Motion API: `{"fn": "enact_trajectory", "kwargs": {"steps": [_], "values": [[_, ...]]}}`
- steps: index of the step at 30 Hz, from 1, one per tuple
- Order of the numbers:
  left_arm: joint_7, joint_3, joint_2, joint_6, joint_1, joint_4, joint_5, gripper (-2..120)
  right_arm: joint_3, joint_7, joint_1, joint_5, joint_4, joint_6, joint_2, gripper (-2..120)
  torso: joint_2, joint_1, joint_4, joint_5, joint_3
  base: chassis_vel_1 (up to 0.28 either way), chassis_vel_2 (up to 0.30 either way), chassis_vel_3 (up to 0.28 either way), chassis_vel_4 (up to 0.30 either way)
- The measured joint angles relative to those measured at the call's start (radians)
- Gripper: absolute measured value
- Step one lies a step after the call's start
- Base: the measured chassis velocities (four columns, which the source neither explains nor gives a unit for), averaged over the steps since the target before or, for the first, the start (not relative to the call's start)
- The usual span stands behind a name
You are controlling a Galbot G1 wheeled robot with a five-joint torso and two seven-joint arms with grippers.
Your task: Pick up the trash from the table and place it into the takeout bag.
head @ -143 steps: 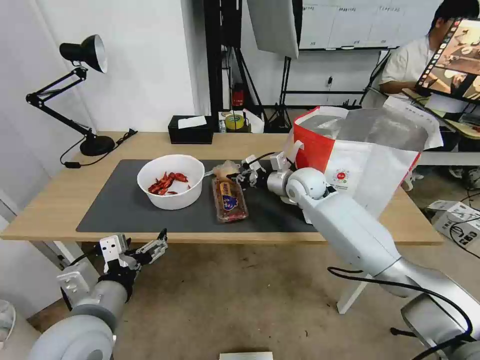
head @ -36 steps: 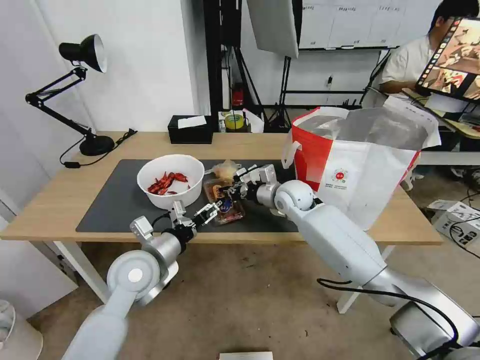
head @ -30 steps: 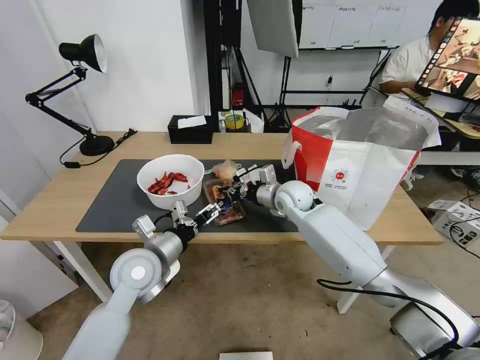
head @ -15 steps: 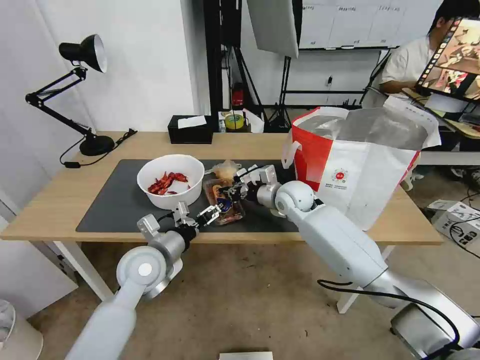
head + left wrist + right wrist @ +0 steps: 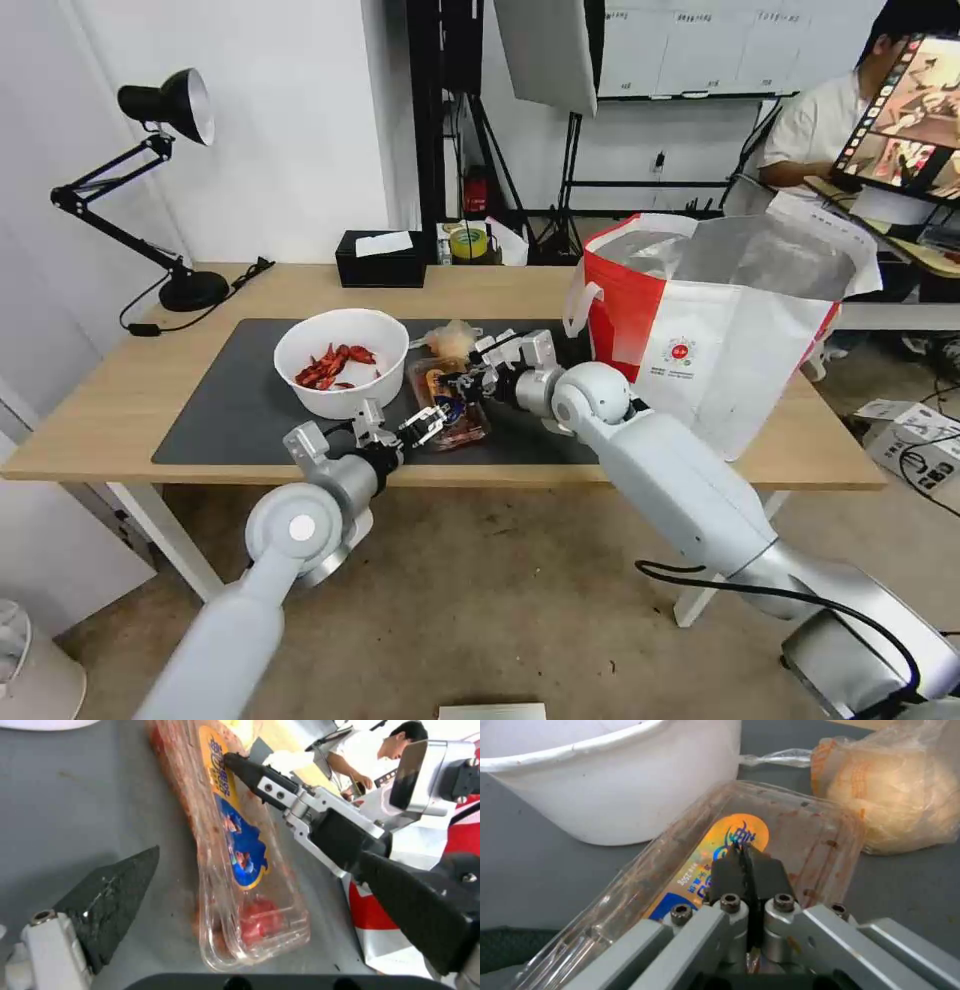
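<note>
On the dark mat (image 5: pixel 230 400) of the table (image 5: pixel 300 290), the trash lies together. A white bowl (image 5: pixel 340 362) with red shells stands left of a clear plastic tray (image 5: pixel 447 405) with red scraps. A small clear bag (image 5: pixel 452 340) of yellowish stuff lies behind the tray. My right gripper (image 5: pixel 462 385) is shut, its tips (image 5: pixel 742 849) resting on the tray's labelled lid (image 5: pixel 730 832). At the tray's near end (image 5: pixel 250 922) my left gripper (image 5: pixel 425 424) is open, with one dark finger (image 5: pixel 107 892) beside it. The takeout bag (image 5: pixel 720 320) stands open at the right.
A black tissue box (image 5: pixel 380 258) sits at the table's back edge, and a tape roll lies beyond it. A black desk lamp (image 5: pixel 165 110) stands at the back left. A person sits behind the takeout bag, away from the table.
My left arm moved across and slightly down to the tray's near end. The right gripper moved left onto the tray, which shifted left and turned. In the last second the left arm crept slightly right.
</note>
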Motion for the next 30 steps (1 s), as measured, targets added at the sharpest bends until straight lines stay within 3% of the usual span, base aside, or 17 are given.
{"fn": "enact_trajectory", "kwargs": {"steps": [25, 30], "values": [[-0.046, 0.022, -0.018, -0.001, -0.029, 0.030, -0.060, 100, 0.004, 0.000, -0.010, 0.001, 0.017, -0.001, -0.019, 0, 0.000, 0.000, 0.0000, 0.0000, 0.000, 0.000, 0.000, 0.000, 0.000], [-0.052, 0.025, -0.018, -0.003, -0.030, 0.033, -0.057, 95, 0.004, 0.000, -0.009, 0.001, 0.017, -0.001, -0.018, 0, 0.000, 0.000, 0.0000, 0.0000, 0.000, 0.000, 0.000, 0.000, 0.000]]}}
